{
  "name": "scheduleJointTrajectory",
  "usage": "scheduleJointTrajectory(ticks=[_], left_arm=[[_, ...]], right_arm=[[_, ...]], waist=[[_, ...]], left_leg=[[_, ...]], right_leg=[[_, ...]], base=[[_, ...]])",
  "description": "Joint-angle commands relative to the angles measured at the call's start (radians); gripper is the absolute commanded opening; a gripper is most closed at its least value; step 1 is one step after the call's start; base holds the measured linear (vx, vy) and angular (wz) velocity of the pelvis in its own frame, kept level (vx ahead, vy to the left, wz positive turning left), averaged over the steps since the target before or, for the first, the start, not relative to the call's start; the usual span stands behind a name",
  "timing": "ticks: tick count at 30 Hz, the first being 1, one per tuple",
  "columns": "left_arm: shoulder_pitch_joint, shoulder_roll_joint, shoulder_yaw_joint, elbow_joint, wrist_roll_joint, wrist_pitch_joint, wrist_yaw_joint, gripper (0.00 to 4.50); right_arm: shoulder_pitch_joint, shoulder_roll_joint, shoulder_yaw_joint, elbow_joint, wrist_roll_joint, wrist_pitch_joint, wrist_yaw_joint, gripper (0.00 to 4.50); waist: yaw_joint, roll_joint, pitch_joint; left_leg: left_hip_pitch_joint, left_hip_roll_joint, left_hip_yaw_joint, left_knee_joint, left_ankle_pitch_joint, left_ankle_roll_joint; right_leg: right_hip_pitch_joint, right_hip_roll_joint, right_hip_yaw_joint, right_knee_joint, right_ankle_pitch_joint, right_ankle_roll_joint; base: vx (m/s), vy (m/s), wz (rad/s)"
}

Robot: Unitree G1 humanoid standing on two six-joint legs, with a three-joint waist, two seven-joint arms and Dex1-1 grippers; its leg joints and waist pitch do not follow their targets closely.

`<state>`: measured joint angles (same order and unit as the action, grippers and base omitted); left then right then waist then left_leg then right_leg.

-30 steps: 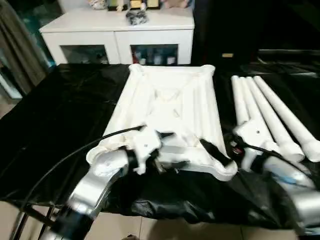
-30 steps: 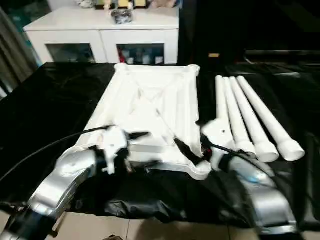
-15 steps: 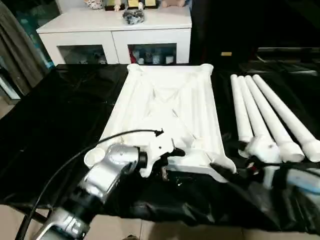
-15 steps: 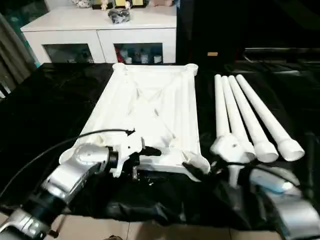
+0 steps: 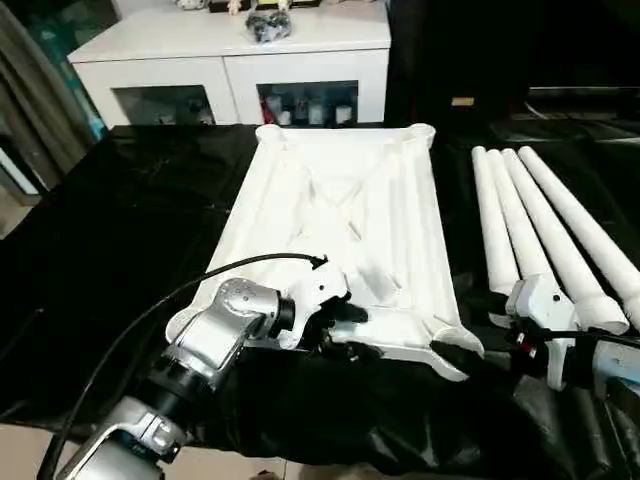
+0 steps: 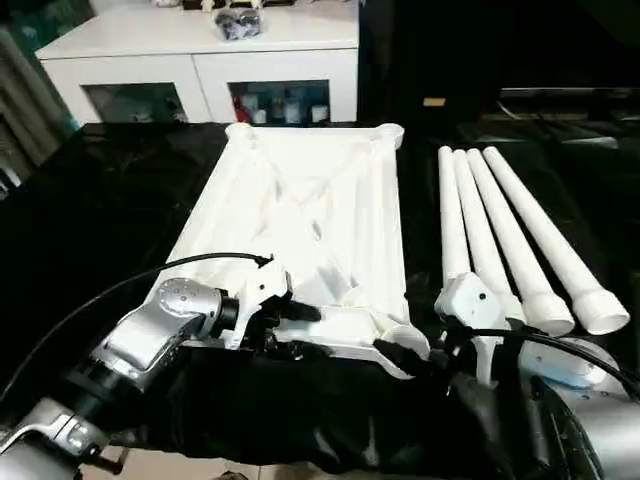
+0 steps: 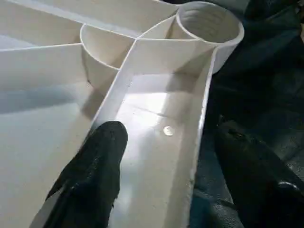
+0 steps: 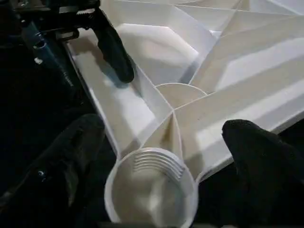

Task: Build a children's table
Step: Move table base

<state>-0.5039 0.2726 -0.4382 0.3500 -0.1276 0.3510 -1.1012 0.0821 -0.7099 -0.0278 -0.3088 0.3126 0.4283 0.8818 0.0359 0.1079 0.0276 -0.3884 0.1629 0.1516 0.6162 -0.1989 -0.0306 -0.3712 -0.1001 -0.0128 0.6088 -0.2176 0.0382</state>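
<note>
A: We have the tabletop [image 5: 340, 215] lying underside up on the black cloth [image 5: 110, 230], its long axis running straight away from us, the near short edge right at both grippers.

B: And the four legs [image 5: 545, 235] lie side by side just beyond our right gripper [image 6: 400, 352] and to its outer side, parallel to the tabletop, flared ends toward us. So the right arm is plainly the nearer one for them.

A: Agreed. Our left gripper [image 7: 161, 161] is spread across the near edge wall, one finger [image 7: 97, 166] inside the ribbed channel, the other outside on the cloth, not yet pinching.

B: The right one is spread too, its fingers flanking the near corner socket [image 8: 152, 192], which sits directly ahead of it and between them.

A: We judge that socket to be where a leg goes first, so the right gripper would have to swing outward to the closest leg.
</note>
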Motion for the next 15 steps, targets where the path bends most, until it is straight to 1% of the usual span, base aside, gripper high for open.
scheduleJointTrajectory(ticks=[1,2,3,4,5,6,7,8,10,12,13,14,15], left_arm=[[-0.015,0.005,-0.001,-0.009,-0.012,0.023,-0.017,2.96],[-0.013,0.005,-0.004,-0.012,-0.011,0.025,-0.019,2.96],[-0.012,0.004,-0.007,-0.012,-0.008,0.024,-0.021,2.77],[-0.011,0.002,-0.009,-0.008,-0.003,0.021,-0.018,2.60],[-0.012,-0.002,-0.012,0.006,0.014,-0.002,-0.006,2.52],[-0.013,-0.003,-0.012,0.008,0.017,-0.007,-0.003,2.54],[-0.015,-0.004,-0.014,0.018,0.026,-0.012,0.004,2.45],[-0.015,-0.004,-0.015,0.022,0.028,-0.009,0.005,2.15],[-0.018,-0.002,-0.018,0.031,0.036,-0.010,0.004,2.09],[-0.022,0.002,-0.023,0.034,0.044,-0.008,0.000,1.96],[-0.022,0.003,-0.025,0.033,0.046,-0.004,-0.001,1.96],[-0.024,0.006,-0.028,0.034,0.050,0.001,-0.002,1.70],[-0.024,0.006,-0.028,0.034,0.050,0.001,-0.002,1.65]], right_arm=[[0.007,-0.010,0.013,-0.025,0.010,0.012,0.008,4.50],[0.011,-0.011,0.015,-0.028,0.011,0.014,0.009,4.50],[0.014,-0.013,0.017,-0.030,0.011,0.014,0.011,4.50],[0.016,-0.013,0.020,-0.031,0.010,0.013,0.011,4.50],[0.016,-0.012,0.024,-0.031,0.004,0.010,0.008,4.50],[0.015,-0.012,0.025,-0.031,0.004,0.009,0.008,4.50],[0.014,-0.011,0.026,-0.031,0.001,0.010,0.007,4.50],[0.014,-0.011,0.026,-0.031,0.001,0.010,0.007,4.50],[0.013,-0.010,0.027,-0.032,0.002,0.010,0.010,4.50],[0.012,-0.011,0.030,-0.031,0.002,0.010,0.013,4.50],[0.012,-0.012,0.030,-0.031,0.002,0.010,0.015,4.50],[0.010,-0.012,0.031,-0.031,0.002,0.010,0.015,4.50],[0.010,-0.012,0.031,-0.031,0.002,0.010,0.015,4.50]], waist=[[0.001,-0.027,-0.040],[0.000,-0.026,-0.040],[0.000,-0.027,-0.040],[0.000,-0.025,-0.039],[-0.001,-0.027,-0.039],[-0.001,-0.027,-0.039],[-0.003,-0.030,-0.039],[-0.003,-0.029,-0.039],[-0.003,-0.030,-0.040],[-0.002,-0.029,-0.040],[-0.001,-0.031,-0.041],[-0.001,-0.029,-0.041],[-0.001,-0.029,-0.041]], left_leg=[[0.015,0.045,-0.009,-0.090,-0.242,0.073],[0.015,0.046,-0.009,-0.091,-0.253,0.062],[0.016,0.046,-0.009,-0.092,-0.256,0.058],[0.016,0.047,-0.008,-0.093,-0.261,0.053],[0.015,0.047,-0.008,-0.094,-0.260,0.050],[0.013,0.047,-0.008,-0.094,-0.261,0.050],[0.012,0.046,-0.008,-0.094,-0.257,0.050],[0.012,0.046,-0.008,-0.094,-0.255,0.050],[0.012,0.045,-0.007,-0.093,-0.251,0.051],[0.012,0.047,-0.007,-0.093,-0.238,0.055],[0.011,0.046,-0.007,-0.093,-0.235,0.056],[0.011,0.047,-0.008,-0.093,-0.229,0.059],[0.011,0.047,-0.007,-0.093,-0.227,0.060]], right_leg=[[0.032,-0.035,0.013,-0.079,-0.172,-0.264],[0.031,-0.035,0.013,-0.081,-0.194,-0.257],[0.031,-0.035,0.014,-0.082,-0.200,-0.253],[0.030,-0.036,0.014,-0.083,-0.206,-0.248],[0.030,-0.036,0.014,-0.083,-0.203,-0.244],[0.030,-0.035,0.014,-0.084,-0.203,-0.242],[0.031,-0.035,0.014,-0.084,-0.198,-0.237],[0.031,-0.036,0.014,-0.084,-0.202,-0.234],[0.029,-0.035,0.015,-0.085,-0.200,-0.231],[0.029,-0.036,0.015,-0.083,-0.185,-0.234],[0.030,-0.036,0.015,-0.084,-0.182,-0.235],[0.030,-0.036,0.015,-0.082,-0.173,-0.236],[0.030,-0.037,0.014,-0.082,-0.169,-0.237]], base=[[0.000,0.000,0.00],[0.000,0.000,0.00],[0.000,0.000,0.00],[0.000,0.000,0.00],[0.000,0.000,0.00],[0.000,0.000,0.00],[0.000,0.000,0.00],[0.000,0.000,0.00],[0.000,0.000,0.00],[0.000,0.000,0.00],[0.000,0.000,0.00],[0.000,0.000,0.00],[0.000,0.000,0.00]])
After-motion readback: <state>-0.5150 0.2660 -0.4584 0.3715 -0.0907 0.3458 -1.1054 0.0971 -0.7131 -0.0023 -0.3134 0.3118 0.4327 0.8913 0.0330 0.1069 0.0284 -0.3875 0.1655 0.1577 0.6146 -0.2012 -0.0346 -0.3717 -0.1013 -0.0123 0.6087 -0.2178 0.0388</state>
